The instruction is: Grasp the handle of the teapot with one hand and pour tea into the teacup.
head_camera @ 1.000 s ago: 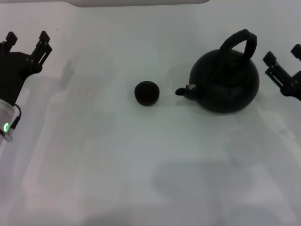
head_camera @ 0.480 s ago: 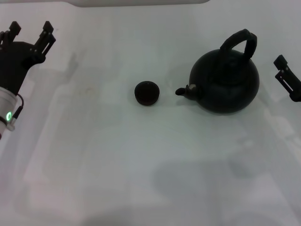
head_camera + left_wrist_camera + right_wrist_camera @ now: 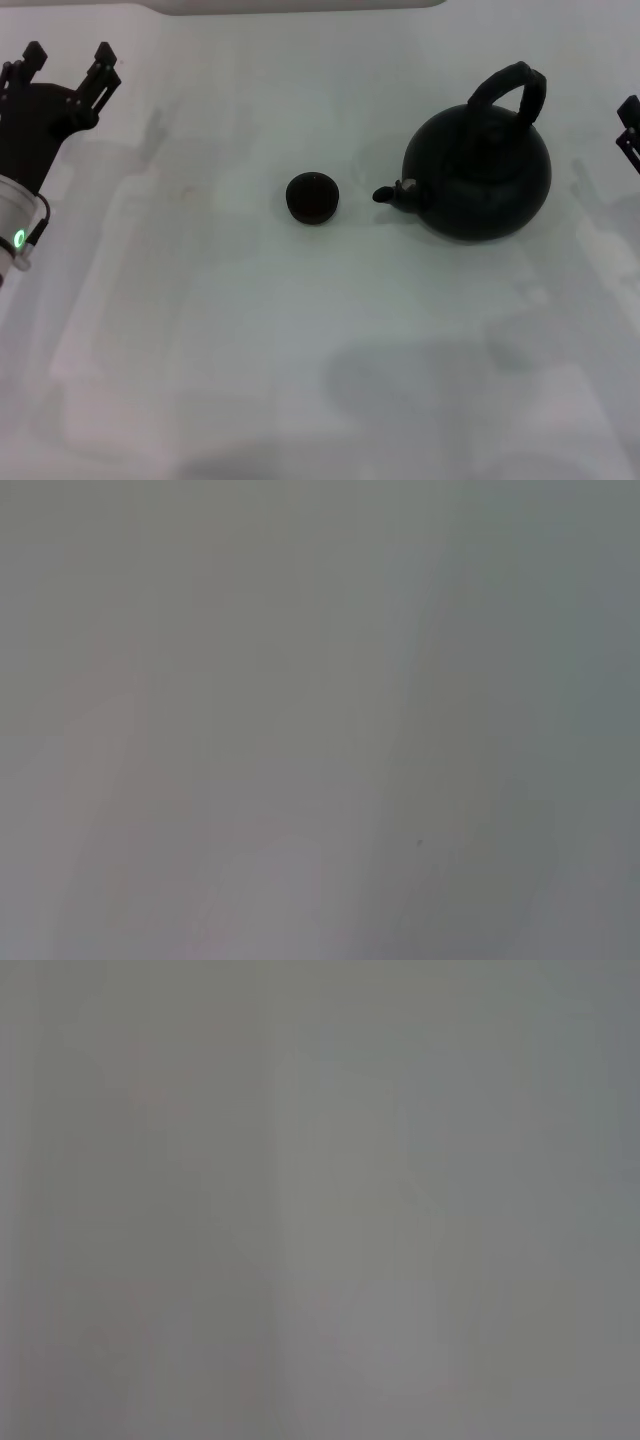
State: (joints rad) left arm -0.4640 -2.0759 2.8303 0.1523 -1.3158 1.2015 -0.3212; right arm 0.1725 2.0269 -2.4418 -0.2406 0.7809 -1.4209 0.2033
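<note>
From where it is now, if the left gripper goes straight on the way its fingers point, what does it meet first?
Nothing, it seems: the left gripper points toward the table's far edge, well clear of the teacup and teapot, though depth is unclear.

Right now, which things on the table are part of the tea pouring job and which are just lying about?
Part of the job:
teapot
handle
teacup
right gripper, at the right edge
left gripper, open, far left

Lying about:
nothing but the table
</note>
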